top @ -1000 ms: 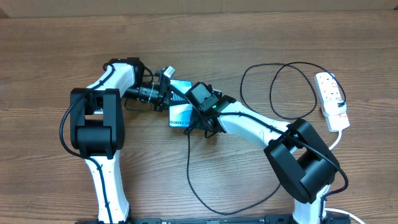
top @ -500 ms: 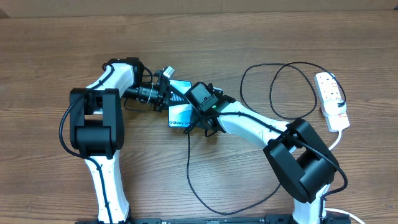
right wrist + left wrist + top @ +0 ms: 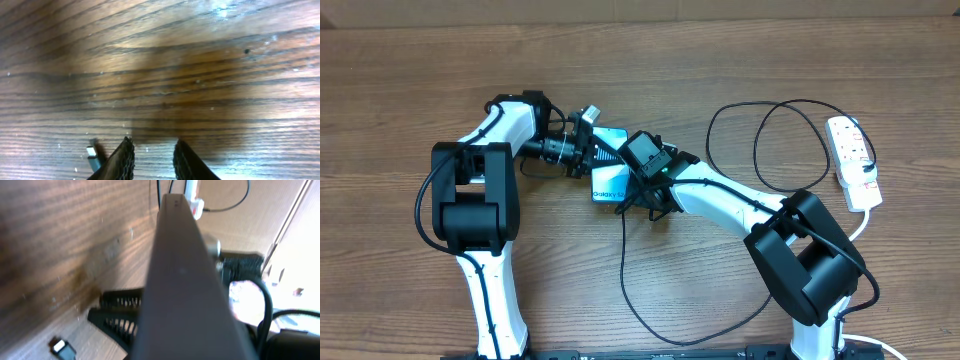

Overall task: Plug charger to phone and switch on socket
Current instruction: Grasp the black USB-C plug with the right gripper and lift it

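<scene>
The phone (image 3: 610,178), its light-blue screen lit, is held up tilted above table centre with my left gripper (image 3: 592,148) shut on its upper left edge. In the left wrist view the phone's dark edge (image 3: 185,280) fills the middle and hides my own fingers. My right gripper (image 3: 642,203) hovers low at the phone's lower right corner, open, with only bare wood between its fingers (image 3: 154,160). The charger's plug tip (image 3: 92,151) lies on the table just left of the left finger, untouched. Its thin black cable (image 3: 623,260) loops toward the white socket (image 3: 853,160) at the far right.
Wide loops of the black cable (image 3: 760,140) lie between the right arm and the socket. The socket's thick white cord (image 3: 863,225) runs down toward the right arm's base. The right gripper's ridged fingers (image 3: 117,317) show close beside the phone in the left wrist view.
</scene>
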`<state>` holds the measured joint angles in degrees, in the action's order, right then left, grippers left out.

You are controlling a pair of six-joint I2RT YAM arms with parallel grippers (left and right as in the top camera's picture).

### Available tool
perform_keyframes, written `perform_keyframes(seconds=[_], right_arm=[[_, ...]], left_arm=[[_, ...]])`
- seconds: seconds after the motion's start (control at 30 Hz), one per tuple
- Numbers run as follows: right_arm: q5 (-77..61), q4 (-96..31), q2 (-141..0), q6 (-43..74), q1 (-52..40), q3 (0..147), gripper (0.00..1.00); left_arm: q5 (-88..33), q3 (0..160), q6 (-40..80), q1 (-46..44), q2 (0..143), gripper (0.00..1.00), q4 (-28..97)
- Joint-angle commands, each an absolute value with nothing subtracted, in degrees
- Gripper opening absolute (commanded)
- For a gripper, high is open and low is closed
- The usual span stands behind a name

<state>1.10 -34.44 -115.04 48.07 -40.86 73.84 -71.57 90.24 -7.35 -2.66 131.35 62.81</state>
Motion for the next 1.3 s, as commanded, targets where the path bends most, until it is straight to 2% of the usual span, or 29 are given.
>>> perform_keyframes(seconds=[0.0, 0.2, 0.47, 0.7, 1.27], right_arm=[[-2.04, -35.31, -118.74, 48.21, -41.52, 72.36, 0.29], [-2.04, -35.18, -118.74, 48.21, -41.52, 72.36, 0.31], [-2.96, -34.13, -118.74, 46.57, -41.52, 72.4, 0.25], [-2.92, -34.33, -118.61, 41.69, -40.91, 75.02, 0.19], [-6.59, -37.39, -117.8, 37.45, -41.45, 75.92, 0.19]], left_arm=[[-77.62, 90.41, 1.96, -1.28, 129.64, 0.04, 58.96], [-77.6, 90.41, 8.47, 2.81, 129.64, 0.04, 50.72], [-77.54, 90.41, 9.91, 7.49, 129.64, 0.04, 49.43], [-77.52, 90.41, 9.87, 7.7, 129.64, 0.04, 49.41], [-74.81, 90.41, 9.91, 7.7, 129.64, 0.04, 49.45]])
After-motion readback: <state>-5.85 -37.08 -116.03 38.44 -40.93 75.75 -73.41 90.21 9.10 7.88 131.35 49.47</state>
